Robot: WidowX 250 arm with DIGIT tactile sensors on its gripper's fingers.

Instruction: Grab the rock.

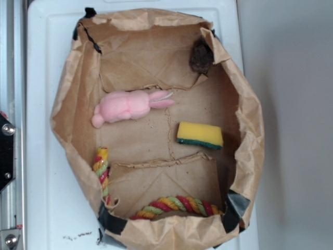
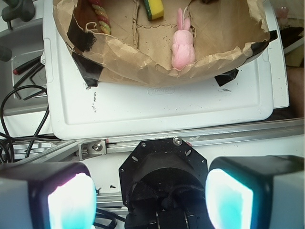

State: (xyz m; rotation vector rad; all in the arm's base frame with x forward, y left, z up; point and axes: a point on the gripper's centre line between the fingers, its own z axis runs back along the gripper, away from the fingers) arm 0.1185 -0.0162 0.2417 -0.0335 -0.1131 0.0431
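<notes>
The rock (image 1: 201, 57) is sitting at the far right corner of the paper bag tray (image 1: 250, 120), pressed against the crumpled wall where a flap folds over it. The bag's wall is crowding it behind and on the right; the floor is lying open toward the bag's middle. Nearer the middle of the bag, the yellow sponge (image 1: 200, 134) is lying flat, well apart from the rock, and the pink plush bunny (image 1: 130, 105) is lying left of it with bare paper between them. The coloured rope (image 1: 174, 204) is curling along the bag's near wall and up its left side. The gripper (image 2: 150, 198) is hovering outside the bag, over the metal rail (image 2: 200, 138), its fingers (image 2: 71, 202) spread wide apart, holding nothing.
</notes>
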